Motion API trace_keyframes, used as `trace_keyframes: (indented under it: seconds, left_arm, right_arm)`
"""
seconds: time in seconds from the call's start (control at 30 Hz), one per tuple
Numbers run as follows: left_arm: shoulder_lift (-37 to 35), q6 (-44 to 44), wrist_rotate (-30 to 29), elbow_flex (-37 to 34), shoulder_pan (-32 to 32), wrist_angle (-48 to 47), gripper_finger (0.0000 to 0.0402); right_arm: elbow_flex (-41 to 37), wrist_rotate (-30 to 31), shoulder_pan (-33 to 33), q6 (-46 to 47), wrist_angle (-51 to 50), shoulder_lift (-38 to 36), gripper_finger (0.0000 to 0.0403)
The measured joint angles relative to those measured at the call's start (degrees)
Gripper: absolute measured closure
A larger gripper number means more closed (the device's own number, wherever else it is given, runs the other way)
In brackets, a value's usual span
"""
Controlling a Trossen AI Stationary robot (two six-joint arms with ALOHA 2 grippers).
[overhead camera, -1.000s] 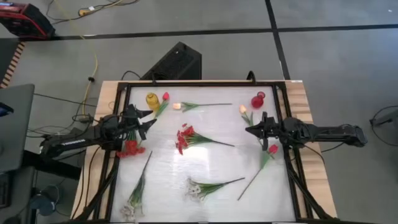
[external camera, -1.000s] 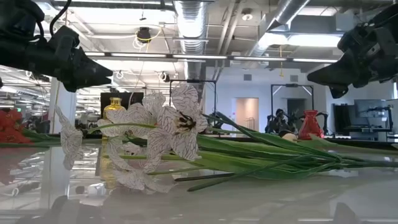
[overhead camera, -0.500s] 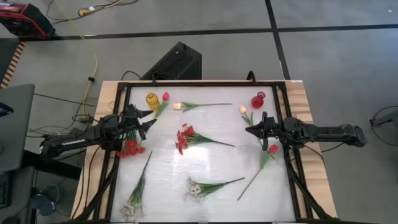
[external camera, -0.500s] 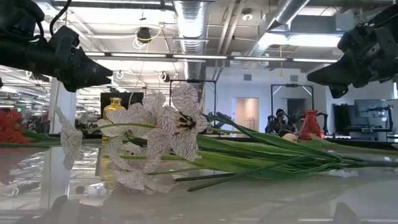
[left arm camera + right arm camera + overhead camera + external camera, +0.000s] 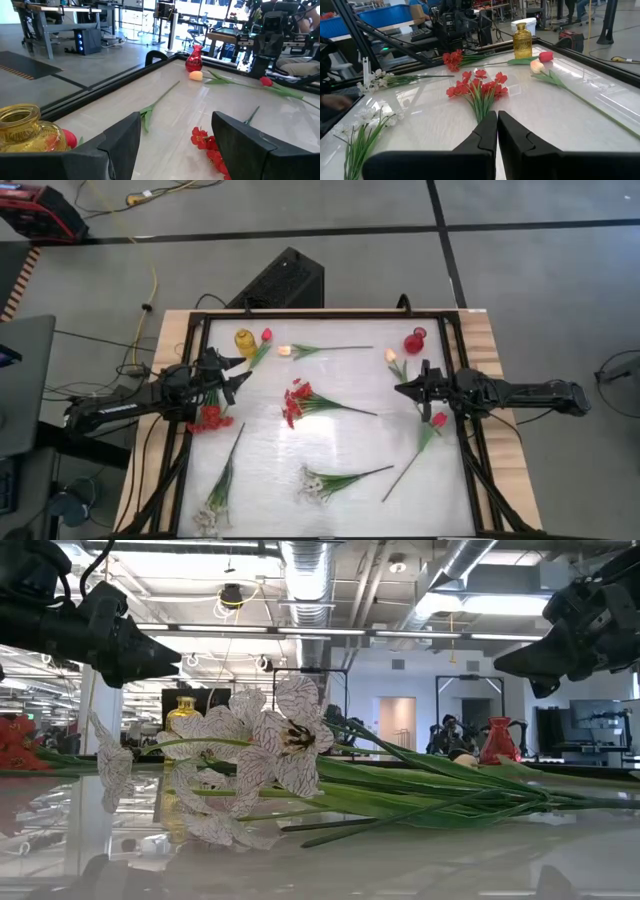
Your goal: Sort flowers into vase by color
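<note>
Left pincer (image 5: 238, 378) released, right pincer (image 5: 404, 390) clenched empty, both above the table (image 5: 330, 450).
Take each flower low on its stalk; red bunch (image 5: 297, 402) suits the red vase (image 5: 414, 341).

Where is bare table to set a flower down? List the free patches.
Free: the middle strip between the red bunch and the white spray; also the near right corner past the red tulip. Crowded: the far edge, with the yellow vase, cream tulip and red vase.
</note>
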Motion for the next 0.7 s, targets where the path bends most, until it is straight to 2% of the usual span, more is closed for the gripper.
trace_keyframes:
  seconds: [0.7]
  left_arm:
    - [0.0,1.4,-0.5,0.0,0.0,0.0,0.0168]
  right_arm:
    - [0.0,0.0,0.0,0.0,0.0,0.0,0.0360]
